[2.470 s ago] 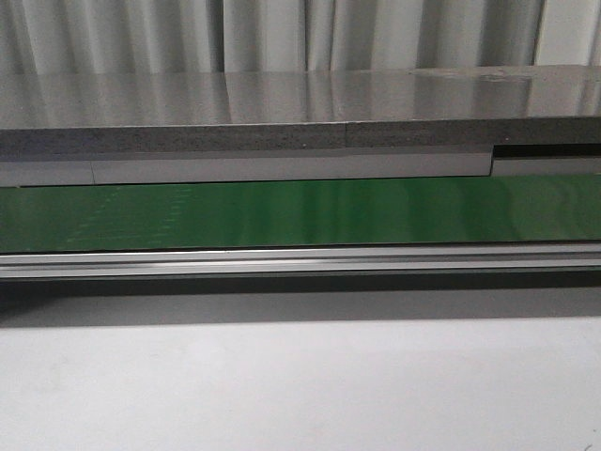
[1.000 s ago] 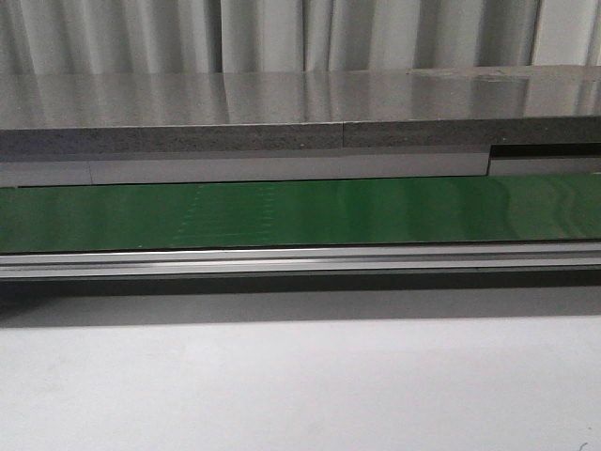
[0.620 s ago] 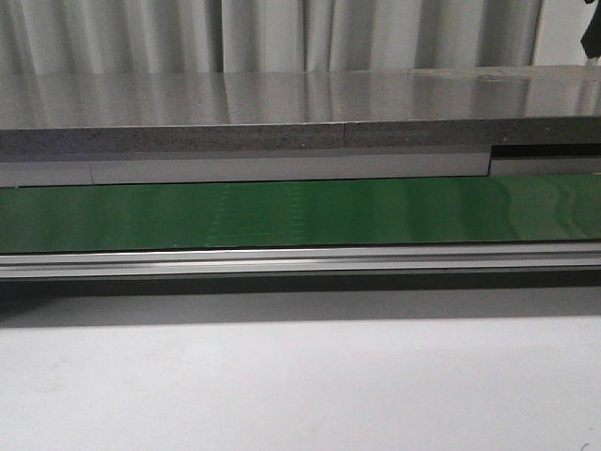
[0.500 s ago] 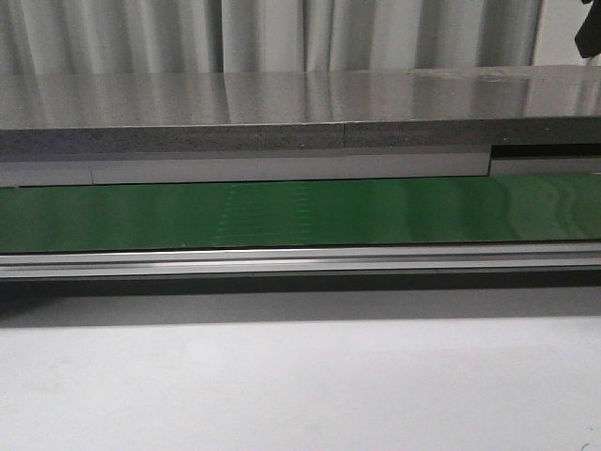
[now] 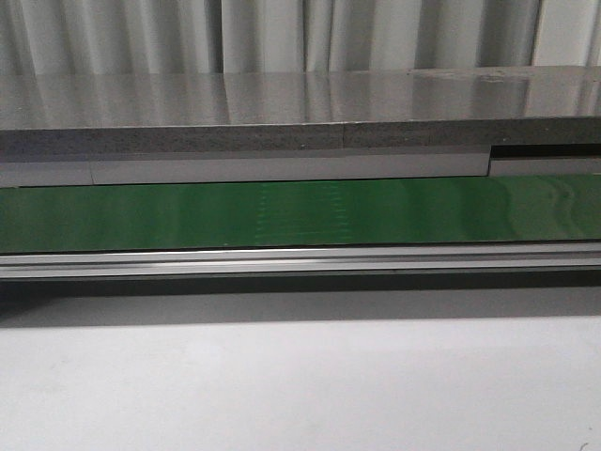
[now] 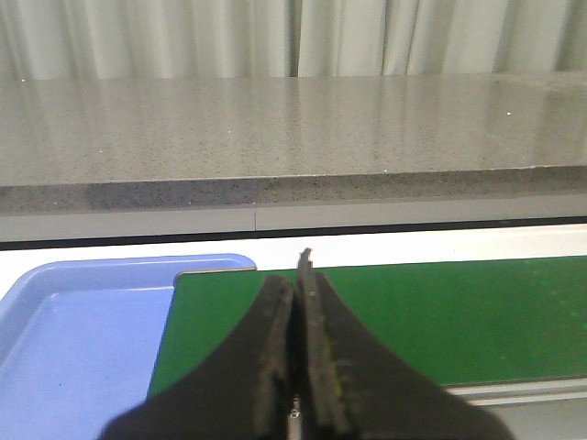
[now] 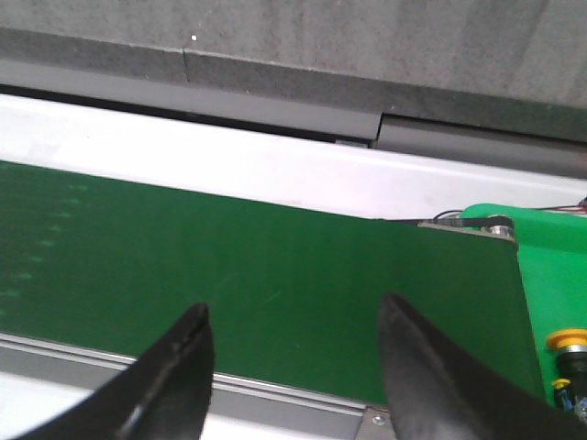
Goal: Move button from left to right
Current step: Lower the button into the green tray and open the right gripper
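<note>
The button, hard and light, looks best held by its black body, not the cap. Right gripper is open; left gripper closed, empty.

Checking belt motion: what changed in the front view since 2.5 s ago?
The faint dotted patch on the green belt drifted right, from left of centre to centre. A dark shape briefly at the top right corner is gone. The counter and rail are unchanged.
</note>
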`<state>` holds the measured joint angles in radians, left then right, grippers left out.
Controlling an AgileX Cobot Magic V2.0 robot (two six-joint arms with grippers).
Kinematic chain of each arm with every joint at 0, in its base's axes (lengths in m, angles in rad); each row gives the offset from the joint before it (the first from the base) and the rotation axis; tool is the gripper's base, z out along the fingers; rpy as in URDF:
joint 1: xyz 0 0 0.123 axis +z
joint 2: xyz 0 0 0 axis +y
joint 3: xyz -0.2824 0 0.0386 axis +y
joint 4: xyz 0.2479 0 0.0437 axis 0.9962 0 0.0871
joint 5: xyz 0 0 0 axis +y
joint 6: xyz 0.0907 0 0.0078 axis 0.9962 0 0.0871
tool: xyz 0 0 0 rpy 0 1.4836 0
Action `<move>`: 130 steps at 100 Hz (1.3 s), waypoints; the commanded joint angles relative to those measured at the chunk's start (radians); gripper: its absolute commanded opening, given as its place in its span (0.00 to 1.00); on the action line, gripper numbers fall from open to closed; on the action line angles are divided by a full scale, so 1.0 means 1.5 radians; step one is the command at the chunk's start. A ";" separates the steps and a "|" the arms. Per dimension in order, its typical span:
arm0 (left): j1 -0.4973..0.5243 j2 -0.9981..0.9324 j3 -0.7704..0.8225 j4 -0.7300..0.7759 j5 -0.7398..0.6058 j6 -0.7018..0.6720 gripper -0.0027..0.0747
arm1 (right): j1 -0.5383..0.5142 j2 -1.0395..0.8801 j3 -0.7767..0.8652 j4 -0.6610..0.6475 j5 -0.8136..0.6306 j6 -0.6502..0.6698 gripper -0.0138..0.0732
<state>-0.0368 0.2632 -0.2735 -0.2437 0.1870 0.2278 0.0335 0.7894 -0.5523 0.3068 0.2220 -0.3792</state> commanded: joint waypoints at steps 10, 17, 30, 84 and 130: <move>-0.006 0.007 -0.018 -0.008 -0.052 0.000 0.01 | 0.002 -0.138 0.019 0.016 -0.005 -0.001 0.64; -0.006 0.007 -0.018 -0.008 -0.052 0.000 0.01 | 0.002 -0.184 0.028 0.023 0.032 -0.001 0.64; -0.006 0.007 -0.018 -0.008 -0.052 0.000 0.01 | 0.002 -0.258 0.039 0.032 0.093 -0.001 0.64; -0.006 0.007 -0.018 -0.008 -0.052 0.000 0.01 | 0.002 -0.311 0.039 0.032 0.120 -0.001 0.33; -0.006 0.007 -0.018 -0.008 -0.052 0.000 0.01 | 0.002 -0.311 0.039 0.032 0.121 -0.001 0.08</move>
<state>-0.0368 0.2632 -0.2735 -0.2437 0.1870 0.2278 0.0335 0.3177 -0.4698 0.3396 0.4749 -0.3792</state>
